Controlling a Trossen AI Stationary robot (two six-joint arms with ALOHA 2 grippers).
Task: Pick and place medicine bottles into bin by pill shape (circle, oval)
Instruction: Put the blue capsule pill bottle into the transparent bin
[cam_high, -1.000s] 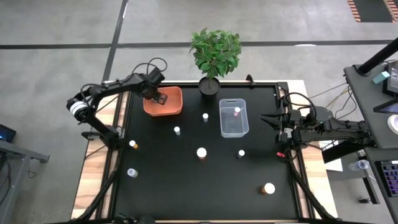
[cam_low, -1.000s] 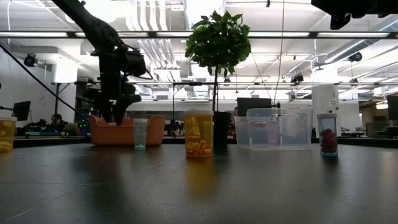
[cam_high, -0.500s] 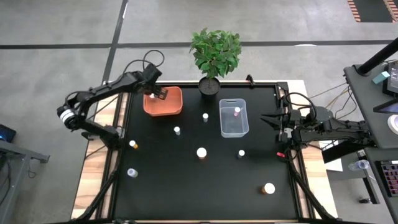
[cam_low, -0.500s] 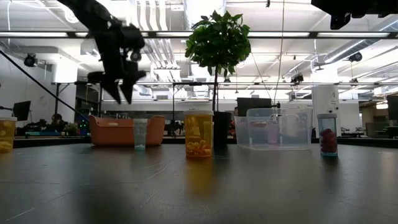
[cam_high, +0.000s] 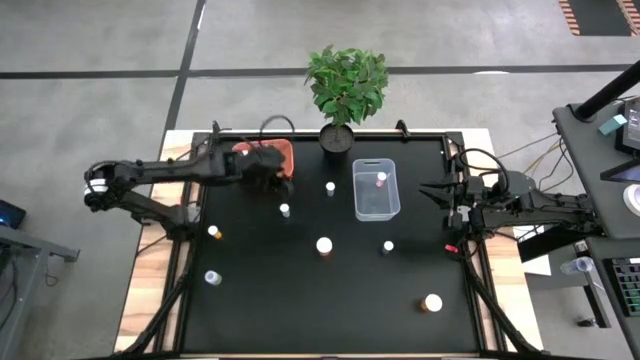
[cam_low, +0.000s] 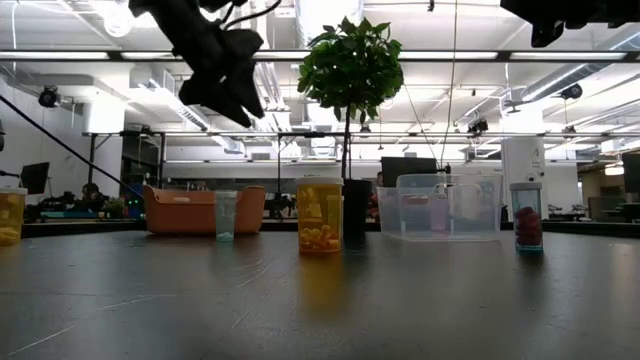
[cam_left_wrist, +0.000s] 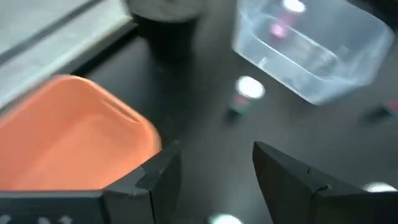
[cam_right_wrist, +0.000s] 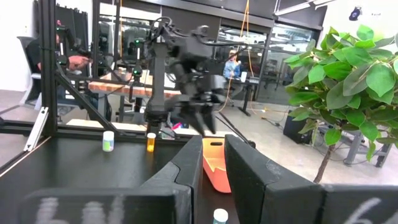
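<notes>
Starting at the near edge of the black table (cam_high: 300, 300) in the high view: an amber bottle w/ white cap (cam_high: 432, 302) sits near the right front corner, a pale bottle (cam_high: 211, 277) near the left front. Farther in, a small amber bottle (cam_high: 214, 232) on the left, a wide white-capped amber bottle (cam_high: 324, 245) mid-table, and a small bottle (cam_high: 388, 246) to its right. Beyond those, two more small white-capped bottles (cam_high: 285, 210) and (cam_high: 330, 187) stand apart in the middle. Right gripper (cam_high: 428, 190) waits at the table's right edge, fingers apart, holding nothing. Clear bin (cam_high: 376, 189) sits right of centre w/ one bottle inside (cam_high: 381, 178) near its far end. Left gripper (cam_high: 283, 176) hangs above the table at the near right corner of the orange bin (cam_high: 280, 152), jaws apart and empty; wrist view shows open table between its fingers (cam_left_wrist: 289, 180). Potted plant (cam_high: 345, 85) stands at the far edge, between the bins.
</notes>
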